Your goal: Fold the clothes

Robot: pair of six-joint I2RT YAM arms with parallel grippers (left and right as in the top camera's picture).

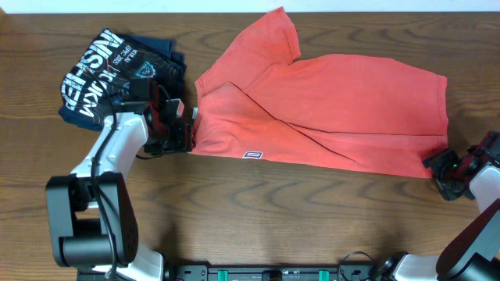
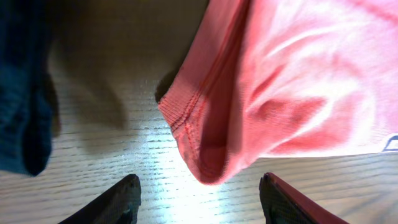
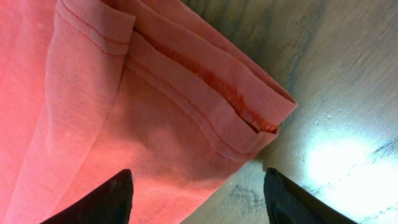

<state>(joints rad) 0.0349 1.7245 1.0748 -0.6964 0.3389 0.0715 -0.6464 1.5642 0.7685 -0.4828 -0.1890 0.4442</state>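
Both of my grippers had their fingers apart and held nothing. My left gripper (image 1: 187,129) sat at the left edge of the orange-red T-shirt (image 1: 336,109). Its two fingers (image 2: 127,200) stood wide, and the shirt's folded edge (image 2: 199,149) lay on the table (image 1: 273,226) just in front of them. My right gripper (image 1: 439,166) sat at the near right corner of the shirt, with its fingers wide too. The hem corner (image 3: 267,115) lay flat just past them. The shirt lay in the middle of the table, folded over on itself and stretched from left to right. One sleeve (image 1: 275,35) stuck out on the far side. A small white label (image 1: 252,154) showed by the near edge. A dark navy folded shirt (image 1: 109,74) with white letters lay at the far left, near my left gripper, and it did not touch the orange-red one.
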